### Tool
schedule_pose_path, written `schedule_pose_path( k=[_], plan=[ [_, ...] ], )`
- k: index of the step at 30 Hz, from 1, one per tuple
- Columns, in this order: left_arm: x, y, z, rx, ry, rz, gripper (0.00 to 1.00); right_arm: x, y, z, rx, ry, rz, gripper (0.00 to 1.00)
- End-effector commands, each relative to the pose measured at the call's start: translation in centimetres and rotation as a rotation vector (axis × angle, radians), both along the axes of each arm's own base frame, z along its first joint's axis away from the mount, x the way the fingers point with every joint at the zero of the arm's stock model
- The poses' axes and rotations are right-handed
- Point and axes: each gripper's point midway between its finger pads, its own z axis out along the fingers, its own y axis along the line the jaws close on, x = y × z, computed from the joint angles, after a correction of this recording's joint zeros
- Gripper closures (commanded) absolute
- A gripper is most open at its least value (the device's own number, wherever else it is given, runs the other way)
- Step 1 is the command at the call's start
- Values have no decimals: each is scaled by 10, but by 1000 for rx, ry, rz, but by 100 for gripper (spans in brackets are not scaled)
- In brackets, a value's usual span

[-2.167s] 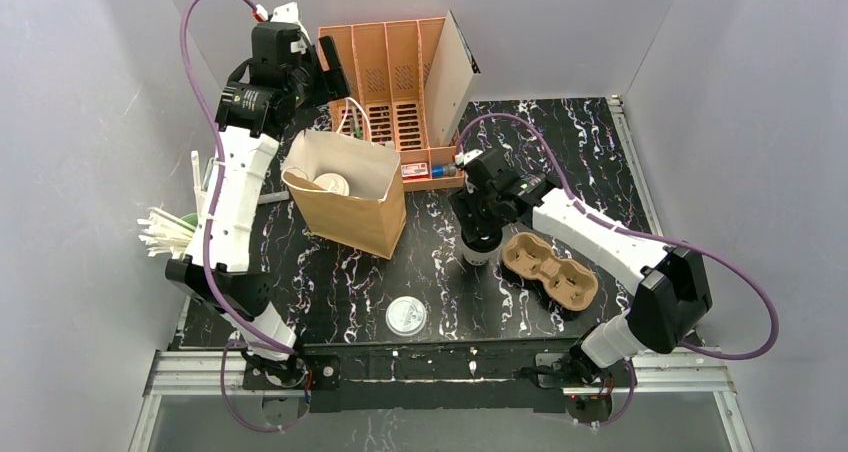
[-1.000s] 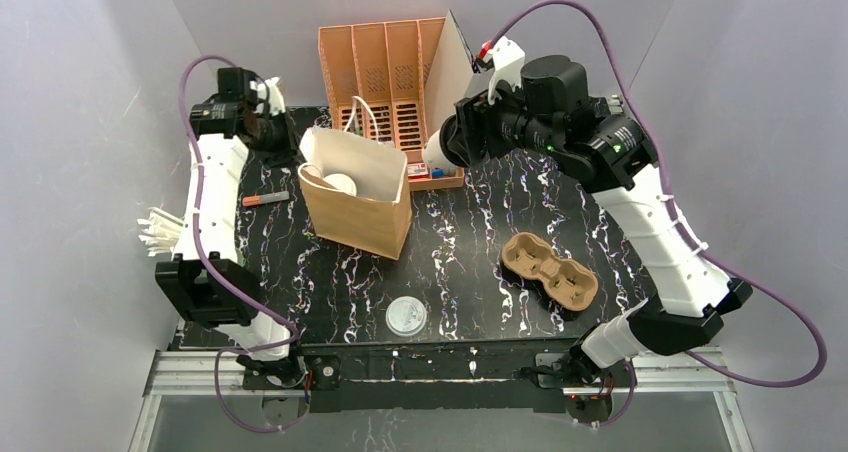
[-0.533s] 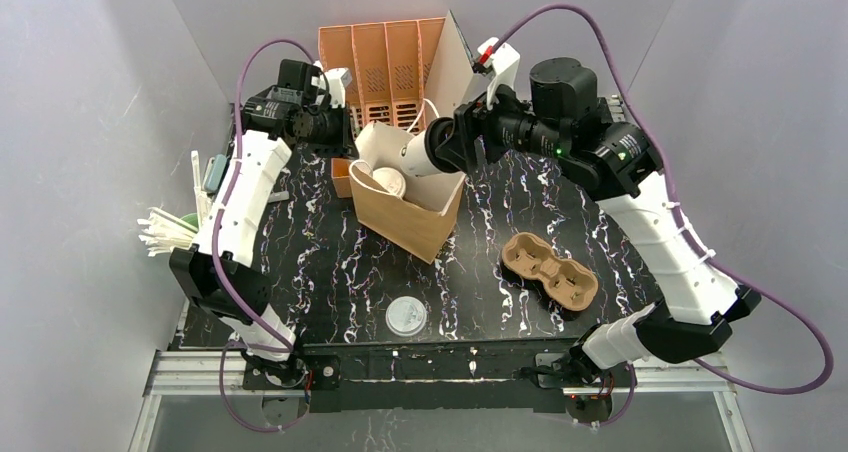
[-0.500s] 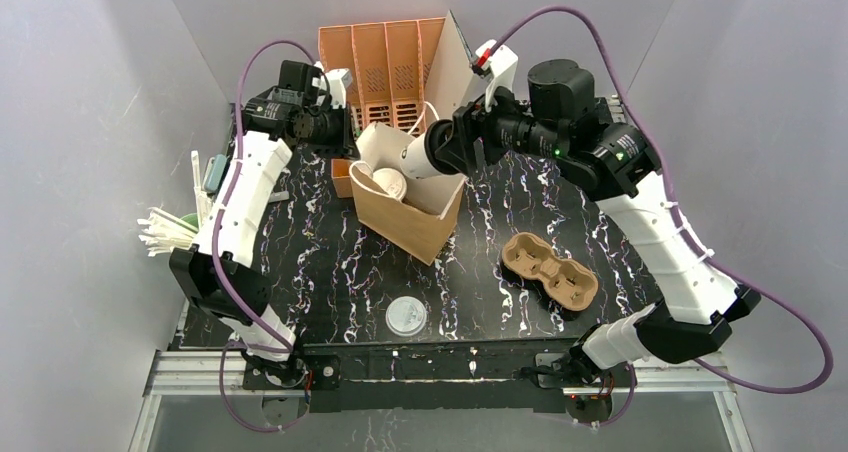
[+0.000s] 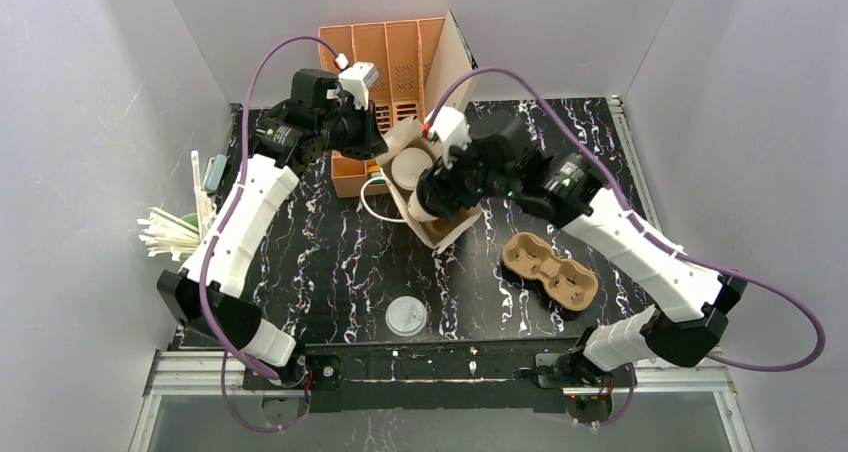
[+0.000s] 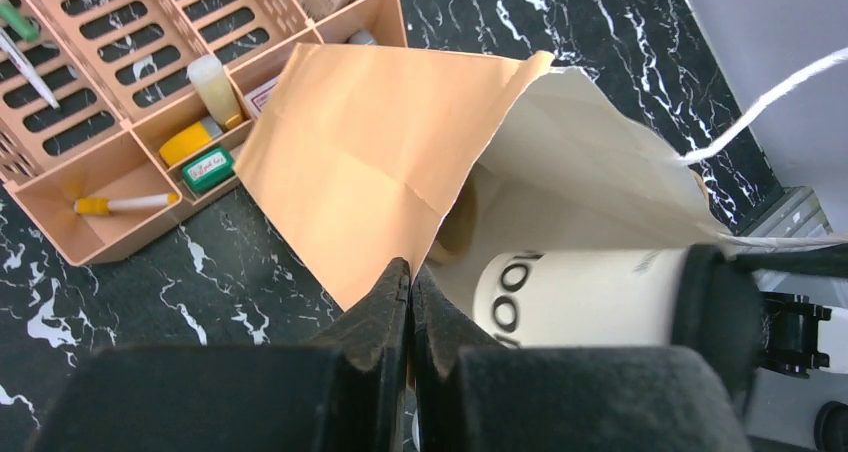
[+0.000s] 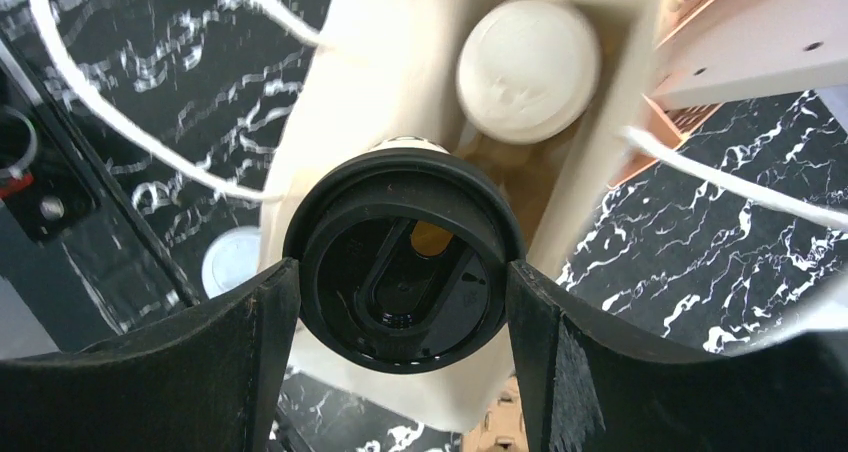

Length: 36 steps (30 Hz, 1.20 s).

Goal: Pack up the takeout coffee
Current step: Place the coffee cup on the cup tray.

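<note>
The right claw [image 7: 400,272] is clamped around the white takeout coffee cup [image 6: 580,297], black lid [image 6: 715,302] on, holding it just inside the mouth of the brown paper bag [image 6: 380,142]. The left claw [image 6: 408,292], pressed together, pinches the bag's rim. A white-lidded cup [image 7: 528,67] sits deeper inside the bag.

A robotics test cell: bare white walls [image 5: 80,72] box in a black marbled table [image 5: 330,272] edged by a metal rail [image 5: 170,370].
</note>
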Motion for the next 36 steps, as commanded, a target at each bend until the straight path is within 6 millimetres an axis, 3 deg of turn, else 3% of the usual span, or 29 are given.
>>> schedule_pose_path(
  k=[1,8,16,23,36],
  plan=[
    [-14,-8,33,-49,-131,-30,100,-2,-4,-2,-69,-136,-46,50],
    [-25,-18,21,-48,-112,-69,100,-9,-20,-26,-140,-189,-118,50],
    [-29,-27,16,-68,-91,-98,100,-2,-14,-42,-178,-275,-125,51],
    [-37,-33,23,-112,-88,-91,100,-8,-28,-66,-241,-225,-142,52],
    [-52,-44,4,-136,-26,-151,100,-9,-46,-94,-248,-233,-192,53]
  ],
)
